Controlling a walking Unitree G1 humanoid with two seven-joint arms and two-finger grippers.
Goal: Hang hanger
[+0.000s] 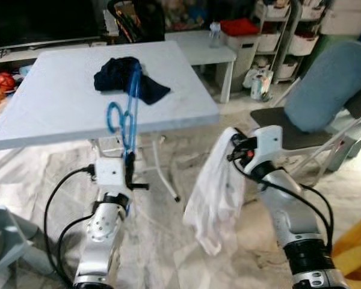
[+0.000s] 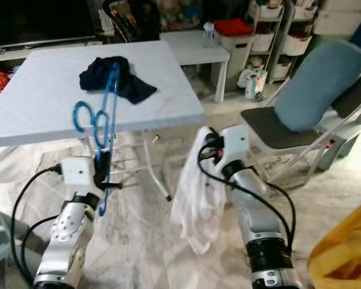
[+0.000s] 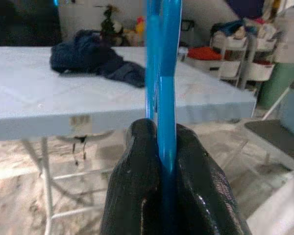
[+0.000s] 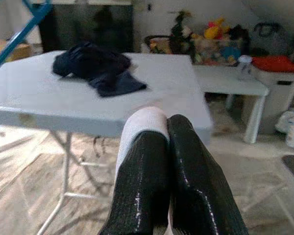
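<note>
Hanger and shirt held, not yet joined.
Left gripper clenches the blue hanger rising above its jaws; right gripper pinches the white shirt hanging below, probably thinly, so it could slip free.

We see a bright, evenly lit room. The table top shines pale, with soft shadow under it. Both wrist views look blurry, and far shelves are fuzzy.
</note>
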